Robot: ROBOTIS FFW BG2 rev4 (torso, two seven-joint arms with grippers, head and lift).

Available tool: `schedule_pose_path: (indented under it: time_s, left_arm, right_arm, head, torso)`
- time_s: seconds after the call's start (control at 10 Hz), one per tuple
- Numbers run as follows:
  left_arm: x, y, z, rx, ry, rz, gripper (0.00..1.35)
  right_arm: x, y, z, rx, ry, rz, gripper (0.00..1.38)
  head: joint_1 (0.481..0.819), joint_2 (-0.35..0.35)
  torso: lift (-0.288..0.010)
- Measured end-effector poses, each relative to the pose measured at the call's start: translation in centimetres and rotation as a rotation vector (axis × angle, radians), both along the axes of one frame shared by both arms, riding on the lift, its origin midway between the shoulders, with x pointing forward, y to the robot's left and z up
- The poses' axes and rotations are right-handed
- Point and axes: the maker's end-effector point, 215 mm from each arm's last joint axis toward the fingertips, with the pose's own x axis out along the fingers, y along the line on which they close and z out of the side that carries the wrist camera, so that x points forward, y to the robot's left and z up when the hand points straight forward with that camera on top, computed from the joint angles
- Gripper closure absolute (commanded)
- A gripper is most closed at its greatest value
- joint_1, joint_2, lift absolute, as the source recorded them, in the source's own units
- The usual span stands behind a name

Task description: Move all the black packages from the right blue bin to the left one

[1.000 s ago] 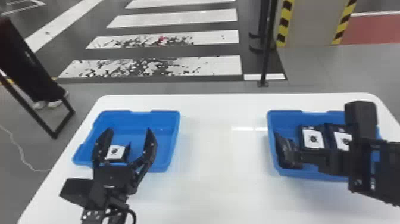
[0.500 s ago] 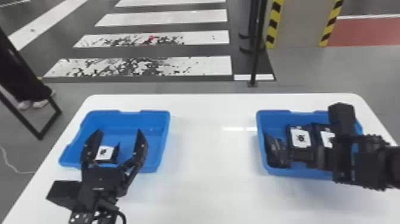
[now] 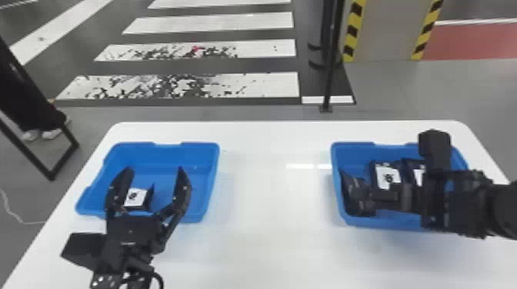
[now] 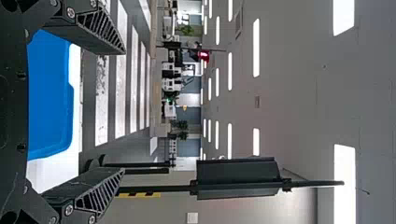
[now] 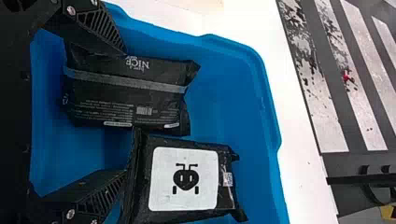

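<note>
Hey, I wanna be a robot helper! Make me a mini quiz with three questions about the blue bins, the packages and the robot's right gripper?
1. True or false: a black package lies in the left bin.

2. Which shows more packages?
A) the left bin
B) the right bin
C) both show the same number

3. Fill in "apart" or "together": the fingers of the right gripper are ____.

Key: 1 true; 2 B; 3 apart
</note>
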Motion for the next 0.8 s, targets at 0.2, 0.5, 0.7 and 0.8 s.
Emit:
schedule_pose_path:
  time_s: [0.2,0.5,0.7,0.8]
  left_arm:
    - [0.0,0.0,0.0,0.001,-0.001,0.000,0.15]
    - [0.1,0.0,-0.1,-0.001,0.001,0.000,0.15]
    - [0.1,0.2,-0.2,-0.009,0.004,0.002,0.15]
    - [0.0,0.3,-0.4,-0.012,0.006,0.004,0.15]
  right_arm:
    - [0.1,1.1,-0.4,0.026,0.012,0.014,0.12]
    - [-0.1,3.3,-0.4,0.050,0.016,0.049,0.20]
    - [0.1,3.1,-0.8,0.053,0.022,0.043,0.61]
    - [0.0,3.1,-1.0,0.055,0.027,0.042,0.65]
  head:
    - [0.695,0.117]
    - [0.695,0.143]
    - [0.695,0.144]
    - [0.695,0.145]
  torso:
    - [-0.140]
    - [-0.140]
    - [-0.140]
    - [-0.140]
